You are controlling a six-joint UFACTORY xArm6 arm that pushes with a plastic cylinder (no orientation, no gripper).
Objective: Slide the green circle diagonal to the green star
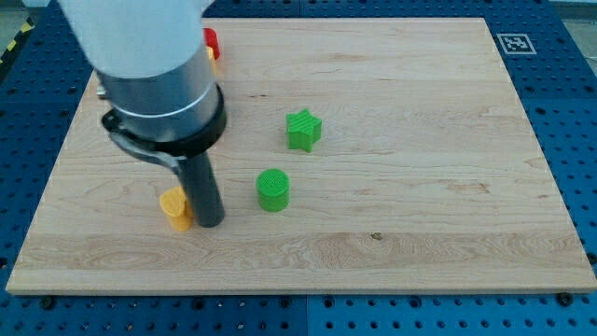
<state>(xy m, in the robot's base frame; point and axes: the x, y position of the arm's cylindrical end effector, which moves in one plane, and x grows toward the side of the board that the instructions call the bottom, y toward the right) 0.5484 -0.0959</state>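
my tip [210,224] beside yellow block [174,206]; green circle [273,189] below green star [303,130]

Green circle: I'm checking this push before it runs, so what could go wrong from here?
My tip sits right beside the orange block, left of the green circle; moving off could drag the orange block along. The green star is close, up-right of the circle, so an overlong push might knock it.

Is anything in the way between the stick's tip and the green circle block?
No. Only bare wooden board lies between my tip and the green circle block. The orange block sits on the tip's other side.
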